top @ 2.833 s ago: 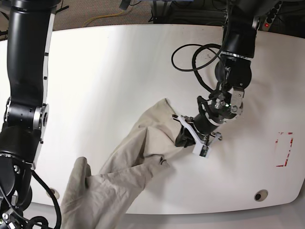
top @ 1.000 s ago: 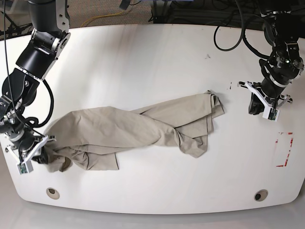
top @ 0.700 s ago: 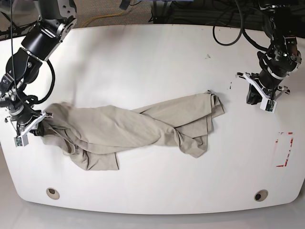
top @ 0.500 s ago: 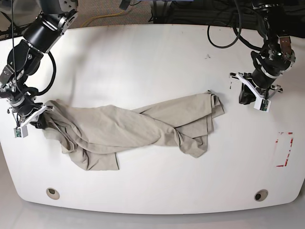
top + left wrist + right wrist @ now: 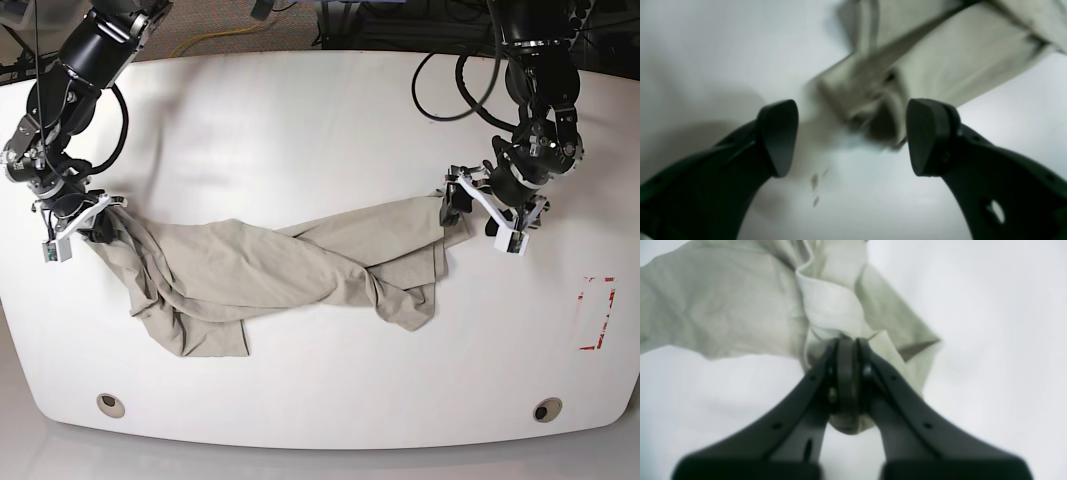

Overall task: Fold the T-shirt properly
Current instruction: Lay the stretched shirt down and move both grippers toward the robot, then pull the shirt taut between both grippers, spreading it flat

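1. The plain beige, wrinkled cotton short-sleeved T-shirt (image 5: 290, 275) lies across the middle of the white oval desk (image 5: 300, 130), stretched as a twisted band from about 9 o'clock toward 3 o'clock, with loose folds sagging toward 6 o'clock.
2. The right hand (image 5: 78, 225), at the 9 o'clock edge of the desk in the base view, is pinched tight on a bunched corner of the T-shirt (image 5: 826, 306); in its wrist view the two dark fingers (image 5: 813, 383) meet with cloth squeezed between them and a small fold bulging out below.
3. The left hand (image 5: 487, 213), near 3 o'clock in the base view, stands wide; its dark fingertips (image 5: 780, 133) are well apart in the wrist view, and the crumpled end of the T-shirt (image 5: 873, 100) lies just beyond the gap between them — blurred, not gripped as far as the view shows.
4. In the base view that hand sits right at the shirt's 3 o'clock end, one finger just beside the cloth's edge.
5. A red rectangular outline mark (image 5: 597, 313) lies on the desk toward 4 o'clock, apart from the shirt.
6. Two small round holes (image 5: 111, 405) sit in the desk near its 6 o'clock edge — one toward 7 o'clock, the other toward 5 o'clock; nothing shows inside either.
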Robot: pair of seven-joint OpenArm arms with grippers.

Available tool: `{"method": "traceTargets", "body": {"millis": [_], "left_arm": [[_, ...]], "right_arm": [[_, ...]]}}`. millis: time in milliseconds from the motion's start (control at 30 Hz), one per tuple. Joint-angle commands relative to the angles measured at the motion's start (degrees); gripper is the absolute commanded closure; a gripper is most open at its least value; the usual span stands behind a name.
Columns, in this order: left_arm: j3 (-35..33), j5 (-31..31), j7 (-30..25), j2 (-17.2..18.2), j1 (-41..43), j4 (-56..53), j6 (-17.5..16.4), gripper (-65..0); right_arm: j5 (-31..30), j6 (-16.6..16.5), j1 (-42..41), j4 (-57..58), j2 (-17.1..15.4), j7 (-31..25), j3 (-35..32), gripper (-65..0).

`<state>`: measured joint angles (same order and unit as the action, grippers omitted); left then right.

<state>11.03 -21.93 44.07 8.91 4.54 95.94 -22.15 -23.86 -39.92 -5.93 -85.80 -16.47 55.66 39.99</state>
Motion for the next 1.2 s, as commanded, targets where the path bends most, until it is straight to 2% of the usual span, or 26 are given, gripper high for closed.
{"method": "traceTargets", "body": {"millis": [0, 100, 400, 467, 533, 633, 700, 767, 900, 1033, 1167], "left_arm": [[-2.1, -0.4, -1.5, 0.1, -3.6, -2.9, 0.7, -47.5], [-5.3, 0.7, -1.5, 0.0, -6.2, -6.1, 2.3, -47.5], [-10.5, 0.7, -1.6, 0.0, -10.5, -14.1, 2.2, -46.9], [-10.5, 0.9, -1.6, 0.0, -10.6, -15.3, 2.2, -43.1], [-10.5, 1.1, -1.6, 0.0, -10.6, -16.2, 2.2, -35.4], [-10.5, 1.1, -1.6, 0.5, -10.6, -18.2, 2.2, -16.9], [-10.5, 1.1, -1.6, 0.5, -10.7, -19.3, 2.3, -7.4], [-10.5, 1.1, -1.6, 1.2, -11.0, -19.8, 2.4, -1.4], [-10.2, 0.6, -1.5, 2.1, -11.3, -18.5, 2.2, 0.0], [-9.1, 0.8, -1.2, 3.7, -11.3, -12.3, 2.2, 0.0], [-8.7, 1.1, -1.1, 3.9, -12.8, -6.4, 2.3, 0.0]], "right_arm": [[-1.1, -0.1, -0.7, -1.1, -0.5, -1.2, 2.5, 0.0], [-1.1, -0.1, -0.6, -1.1, 0.3, -1.1, 3.0, 0.0], [-1.1, -0.1, -0.6, -1.1, 0.7, -0.9, 3.0, 0.0], [-1.1, -0.1, -0.6, -1.1, 0.7, -0.9, 3.0, 0.0], [-1.1, -0.1, -0.7, -1.1, 0.7, -0.9, 3.0, 0.0], [-1.1, -0.1, -0.9, -1.1, 0.7, -0.9, 3.0, 0.0], [-1.1, -0.1, -1.0, -1.1, 0.7, -0.9, 3.0, 0.0], [-1.1, -0.1, -1.1, -1.1, 0.7, -1.0, 3.0, 0.0], [-1.0, -0.1, -3.4, -0.8, 0.8, -0.8, 3.0, 0.0], [-0.9, -0.1, -7.6, -0.8, 0.8, -0.6, 2.7, 0.0], [-0.8, -0.1, -14.1, -0.7, 0.5, 2.3, 2.6, 0.0]]}}
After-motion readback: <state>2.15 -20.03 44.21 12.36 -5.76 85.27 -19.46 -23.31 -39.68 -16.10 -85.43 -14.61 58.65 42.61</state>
